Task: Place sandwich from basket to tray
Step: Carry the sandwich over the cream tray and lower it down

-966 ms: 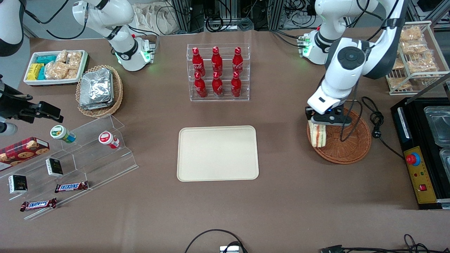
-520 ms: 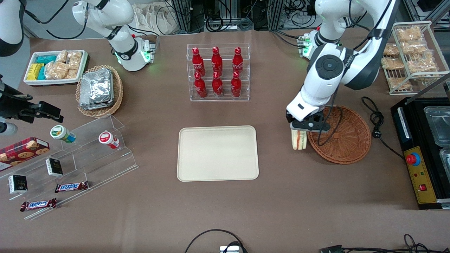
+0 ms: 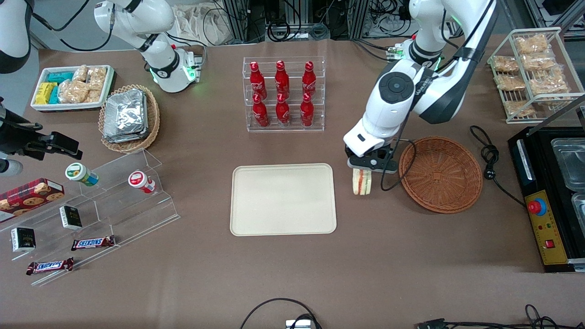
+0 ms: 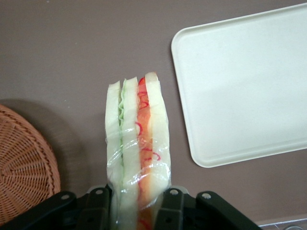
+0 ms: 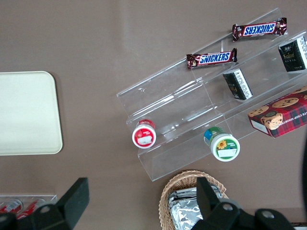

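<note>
The pincer (image 3: 364, 170) is gripping the wrapped sandwich (image 3: 362, 182) above the desk (image 3: 292, 274), between basket (image 3: 441, 174) and tray (image 3: 283, 199); it should be carrying it level over the tray's middle before lowering.

The front view looks steeply down over the whole tabletop (image 3: 411, 256). The left wrist camera peers close along the end effector (image 4: 139, 211) toward the tray (image 4: 240, 86), which the right wrist view shares.

Six red bottles (image 3: 282, 93) in a clear rack (image 3: 284, 126).
</note>
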